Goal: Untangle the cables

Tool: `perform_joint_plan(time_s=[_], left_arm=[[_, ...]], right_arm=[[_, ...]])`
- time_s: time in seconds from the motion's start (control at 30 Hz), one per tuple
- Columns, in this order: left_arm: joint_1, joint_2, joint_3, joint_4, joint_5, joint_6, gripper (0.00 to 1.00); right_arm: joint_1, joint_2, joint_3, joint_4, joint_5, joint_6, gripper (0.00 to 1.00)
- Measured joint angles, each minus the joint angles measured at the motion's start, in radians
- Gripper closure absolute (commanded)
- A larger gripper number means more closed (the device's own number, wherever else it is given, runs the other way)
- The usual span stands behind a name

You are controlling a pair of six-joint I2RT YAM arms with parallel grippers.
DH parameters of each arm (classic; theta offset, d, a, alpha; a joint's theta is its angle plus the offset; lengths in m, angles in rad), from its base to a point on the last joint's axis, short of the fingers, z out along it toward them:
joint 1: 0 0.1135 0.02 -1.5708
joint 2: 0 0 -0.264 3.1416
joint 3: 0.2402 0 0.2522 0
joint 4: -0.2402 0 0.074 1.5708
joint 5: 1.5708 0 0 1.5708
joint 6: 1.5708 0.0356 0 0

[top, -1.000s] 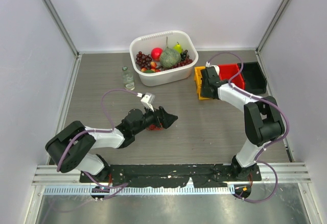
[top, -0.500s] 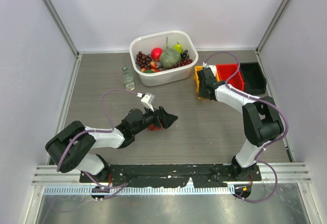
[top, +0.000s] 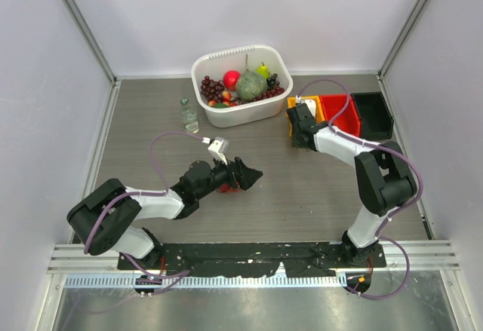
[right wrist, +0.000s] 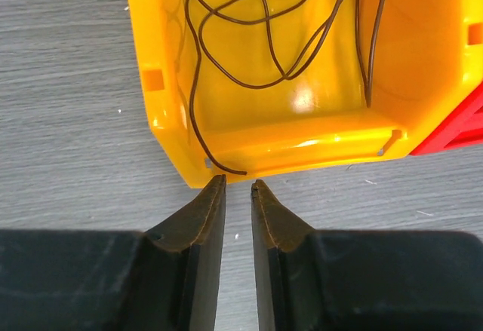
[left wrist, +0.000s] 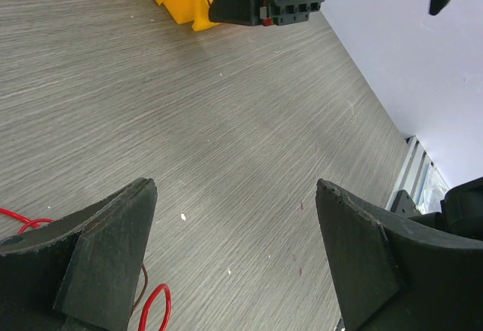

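**Untangling in progress, arms working apart.** Your left end effector (left wrist: 234, 195) hovers low over the grey wood-grain table (left wrist: 226, 82). Its fingers are spread wide and hold nothing. The hair-thin red wire loops (top: 226, 188) lie on the table under this end effector. In the left wrist view they show only at the lower left, beside and behind the left finger, with one curling into the gap's left edge. The fingertips therefore reach past the wires, which sit back toward the wrist. The loops curl, so no single long axis can be read.

Your right end effector (right wrist: 238, 182) is open only by a narrow slit, with nothing seen in it. It points at the near wall of the yellow plastic bin (right wrist: 302, 142). A thin dark wire (right wrist: 225, 169) lies looped inside the bin. One end runs along the bin's left wall and drapes over the near lip, just beyond the fingertips and roughly in line with them.

The left arm is much the nearer to the red loops, and the right is well apart from them. But the next grasp falls to the right arm, at the end of the dark wire over the bin's near lip.
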Motion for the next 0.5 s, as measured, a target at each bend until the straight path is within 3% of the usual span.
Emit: perform_joint_plan(time_s=[0.5], left_arm=[[0.000, 0.000, 0.000, 0.000, 0.000, 0.000, 0.10]], right_arm=[[-0.001, 0.068, 0.071, 0.023, 0.083, -0.019, 0.78]])
